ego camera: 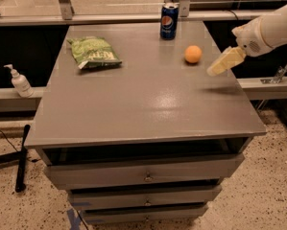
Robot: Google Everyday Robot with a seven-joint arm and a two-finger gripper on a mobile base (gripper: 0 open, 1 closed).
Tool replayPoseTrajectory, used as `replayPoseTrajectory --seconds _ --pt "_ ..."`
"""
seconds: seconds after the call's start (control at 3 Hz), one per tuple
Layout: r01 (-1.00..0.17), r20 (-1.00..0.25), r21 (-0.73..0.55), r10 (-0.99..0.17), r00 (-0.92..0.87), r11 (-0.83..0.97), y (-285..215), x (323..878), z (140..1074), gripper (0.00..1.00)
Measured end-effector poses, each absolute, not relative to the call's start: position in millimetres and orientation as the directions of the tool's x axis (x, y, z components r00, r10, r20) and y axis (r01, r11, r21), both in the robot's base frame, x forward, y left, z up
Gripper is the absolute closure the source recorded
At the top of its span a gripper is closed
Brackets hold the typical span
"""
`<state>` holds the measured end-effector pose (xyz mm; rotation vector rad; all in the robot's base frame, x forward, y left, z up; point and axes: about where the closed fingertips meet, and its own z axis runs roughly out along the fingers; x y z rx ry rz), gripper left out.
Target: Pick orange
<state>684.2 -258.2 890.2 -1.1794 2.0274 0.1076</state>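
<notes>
While your gripper (226, 61) is hanging near the right edge of the flat grey table (148, 104), just right of the orange (193, 54) sitting at the back right, you are wanting a centred, square approach: that small round fruit with smooth matte skin is likely rolling if nudged. Whether the gripper is open or closed, I cannot tell.

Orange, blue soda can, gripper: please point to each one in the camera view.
orange (193, 54), camera view, middle of the fruit.
blue soda can (169, 21), camera view, middle of its side.
gripper (214, 70), camera view, its pale tip, just right of the orange.
</notes>
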Motion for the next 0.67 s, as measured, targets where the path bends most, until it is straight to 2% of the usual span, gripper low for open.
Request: replayPoseTrajectory --seconds 0.67 --pt "-0.706 -0.801 -0.124 -0.49 -0.344 0.698 -251 743 871 0.0"
